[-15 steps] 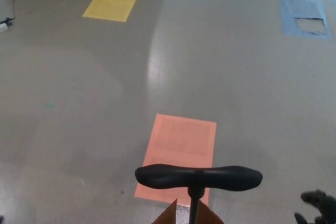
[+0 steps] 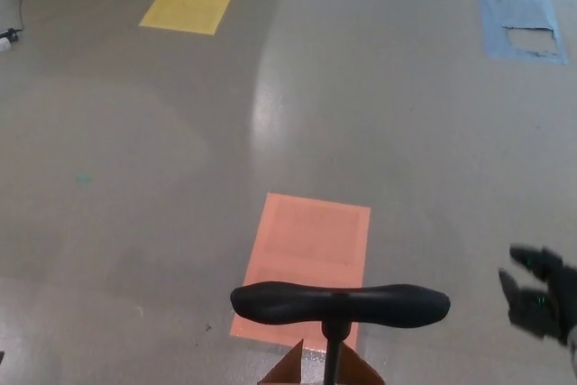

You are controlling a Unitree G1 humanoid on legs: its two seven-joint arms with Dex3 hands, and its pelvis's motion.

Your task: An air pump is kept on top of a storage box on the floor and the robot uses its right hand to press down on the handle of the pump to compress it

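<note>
Pump handle | well to the left of my right hand, untouched; my fingers spread wide, holding nothing

Single head view, steeply down and forward over floor, pump handle close at bottom edge

You've got the pump handle sitting bottom center over the orange floor patch, and your right hand hangs open off to its right, not touching.
</note>
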